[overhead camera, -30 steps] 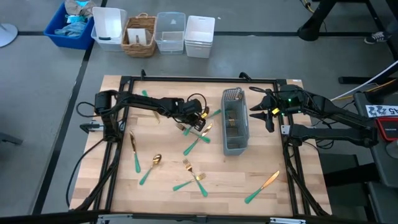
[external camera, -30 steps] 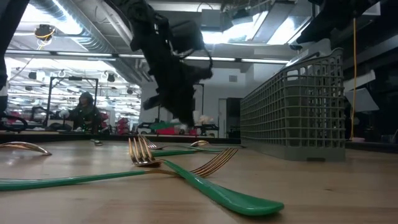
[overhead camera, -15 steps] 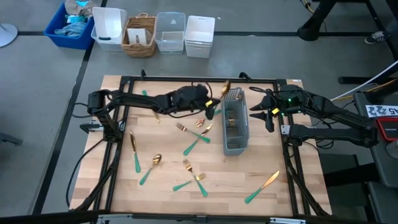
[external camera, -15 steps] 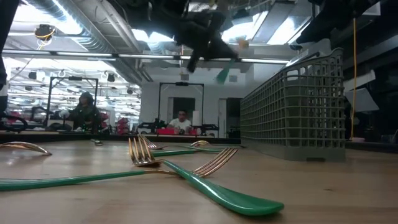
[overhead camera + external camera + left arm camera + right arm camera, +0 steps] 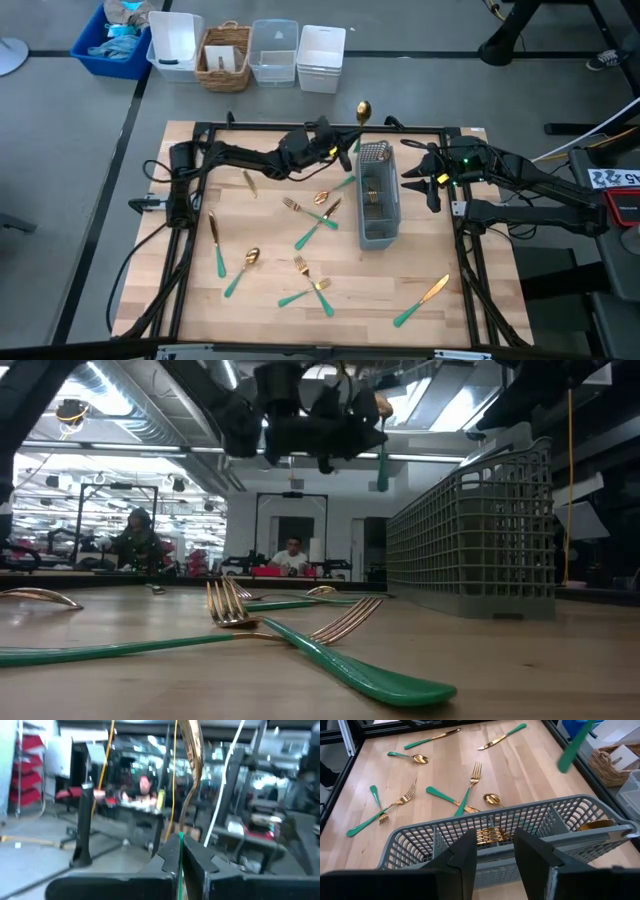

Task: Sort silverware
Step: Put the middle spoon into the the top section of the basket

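— What sort of place is this looking like?

— A robotics lab or workshop. A pale wooden surface [image 5: 270,300] is sitting inside a black metal frame [image 5: 320,128] on a grey floor, with cables running down its sides.

— Anything beyond it?

— Behind it, a blue plastic bin [image 5: 108,45], a woven wicker basket [image 5: 225,57] and white plastic tubs [image 5: 321,58] are standing in a row. In the low view, silver ceiling ducts [image 5: 120,405] are running overhead, and a person [image 5: 291,553] is sitting at a far bench.

Grey floor [image 5: 60,150], bright ceiling lights [image 5: 130,400]
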### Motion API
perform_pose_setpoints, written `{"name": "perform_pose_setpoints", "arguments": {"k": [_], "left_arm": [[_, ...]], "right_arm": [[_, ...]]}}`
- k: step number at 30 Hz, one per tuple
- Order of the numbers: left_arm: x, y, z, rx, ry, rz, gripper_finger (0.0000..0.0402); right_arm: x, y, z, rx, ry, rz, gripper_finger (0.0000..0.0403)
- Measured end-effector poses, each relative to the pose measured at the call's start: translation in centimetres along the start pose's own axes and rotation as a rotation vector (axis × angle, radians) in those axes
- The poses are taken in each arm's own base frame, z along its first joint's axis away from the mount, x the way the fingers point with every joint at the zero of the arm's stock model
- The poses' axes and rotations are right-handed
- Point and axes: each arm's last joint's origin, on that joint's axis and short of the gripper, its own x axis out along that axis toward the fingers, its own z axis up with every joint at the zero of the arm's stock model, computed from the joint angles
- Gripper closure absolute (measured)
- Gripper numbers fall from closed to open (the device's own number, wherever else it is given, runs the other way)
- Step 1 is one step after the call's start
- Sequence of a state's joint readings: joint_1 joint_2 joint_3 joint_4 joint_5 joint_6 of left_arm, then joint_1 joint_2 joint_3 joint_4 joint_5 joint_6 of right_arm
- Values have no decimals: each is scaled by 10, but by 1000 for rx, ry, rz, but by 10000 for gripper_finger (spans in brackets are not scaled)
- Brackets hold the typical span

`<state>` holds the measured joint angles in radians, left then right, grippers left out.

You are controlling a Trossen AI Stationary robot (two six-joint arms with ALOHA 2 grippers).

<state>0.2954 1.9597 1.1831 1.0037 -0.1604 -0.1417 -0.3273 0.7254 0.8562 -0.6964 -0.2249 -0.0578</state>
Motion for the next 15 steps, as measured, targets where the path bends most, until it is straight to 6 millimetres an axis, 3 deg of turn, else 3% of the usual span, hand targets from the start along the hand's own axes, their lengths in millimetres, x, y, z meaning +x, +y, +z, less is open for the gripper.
{"name": "perform_pose_setpoints", "arguments": {"k": [10, 15], "left_arm": [[36, 7, -37, 60, -17, -90, 399], [40, 5, -53, 154, 20, -129, 397]], "right_arm": [[0, 0, 0, 0, 0, 0, 274], [0, 0, 0, 0, 0, 0, 274]]}}
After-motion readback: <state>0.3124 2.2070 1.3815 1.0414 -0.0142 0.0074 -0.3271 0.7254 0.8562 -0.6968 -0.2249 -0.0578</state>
